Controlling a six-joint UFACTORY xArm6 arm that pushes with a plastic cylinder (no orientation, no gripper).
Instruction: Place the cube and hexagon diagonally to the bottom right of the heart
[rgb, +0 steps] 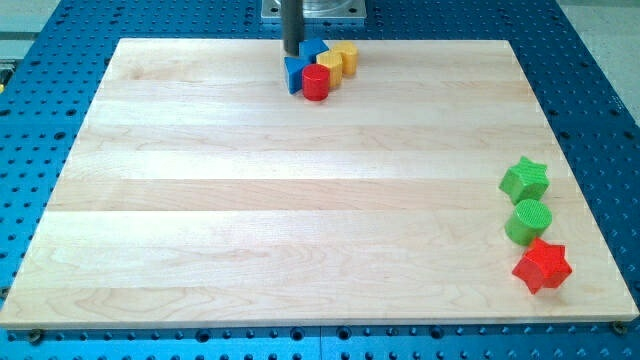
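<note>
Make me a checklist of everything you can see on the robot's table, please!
Surface: pale wooden board on a blue table with holes.
Job's things: at the view's top, a tight cluster of two blue blocks, a red cylinder and two yellow blocks; the blue ones are a triangle and the cube, the yellow ones the hexagon and the heart.
Clutter: at the view's right edge, a green star, a green cylinder and a red star.
Grippers: none; my tip is at the cluster's top left, against the blue blocks.
Cables: nothing seen.
Surroundings: grey metal mount above the rod.
</note>
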